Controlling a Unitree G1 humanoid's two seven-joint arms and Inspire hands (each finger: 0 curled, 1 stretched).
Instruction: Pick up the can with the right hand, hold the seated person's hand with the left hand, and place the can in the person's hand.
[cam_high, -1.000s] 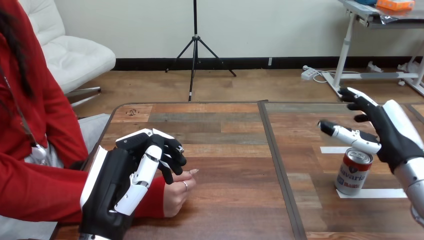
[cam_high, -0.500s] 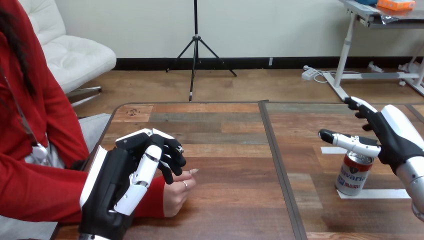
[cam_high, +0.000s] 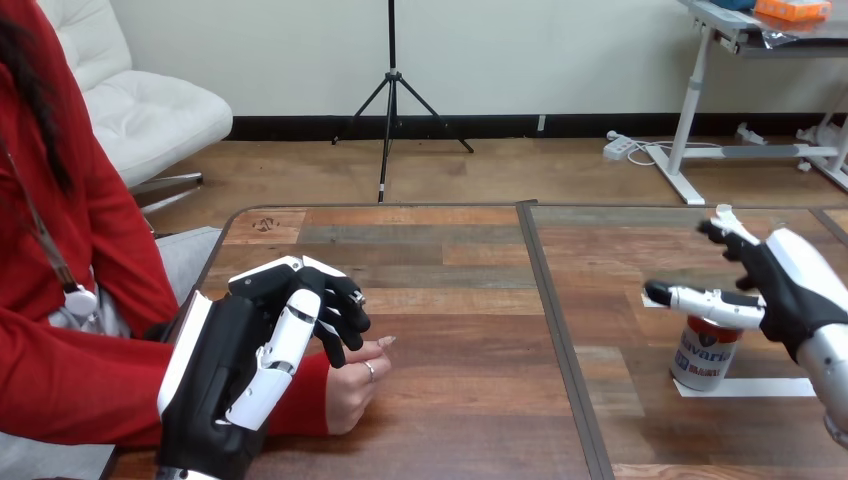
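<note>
Can of red-and-white metal (cam_high: 703, 358) is standing under open, hovering right hand (cam_high: 790, 290); left hand (cam_high: 225, 370) is hanging over person's hand (cam_high: 350, 395), grip unclear.

Table (cam_high: 450, 400): wood planks, mixed brown tones, rounded far-L corner. Dark seam (cam_high: 556, 330) runs front-to-back, R of ctr. White tape strip (cam_high: 775, 387) flat on R section.

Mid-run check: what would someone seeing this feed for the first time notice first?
The left hand poised over the person's hand, near the left edge of the table, draws the eye first. At the right, the open right hand hangs above the upright can, thumb over its top, not yet gripping.
</note>
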